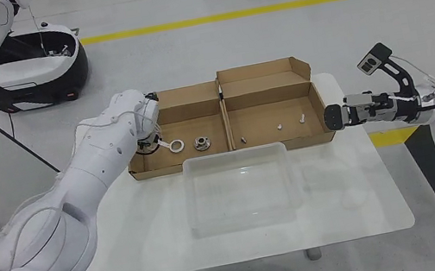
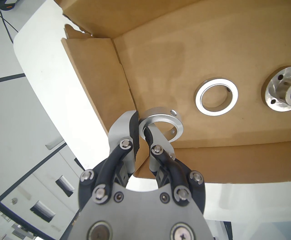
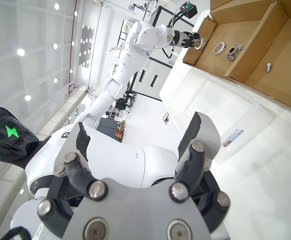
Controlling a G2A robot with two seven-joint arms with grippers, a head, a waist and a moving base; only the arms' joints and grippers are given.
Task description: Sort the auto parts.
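Left pincer (image 2: 141, 127), low in its wrist frame, clamps the shaft collar (image 2: 163, 118) by its rim at the cardboard box (image 2: 204, 56) corner; evidently the place step, next needing a clean release at the corner.

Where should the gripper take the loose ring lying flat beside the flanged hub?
On the loose ring, pinch the rim wall, one finger down its bore and one outside, coming from straight above. It lies flat on the cardboard box floor, so a side approach probably finds little height. The left gripper holds the other ring that way.
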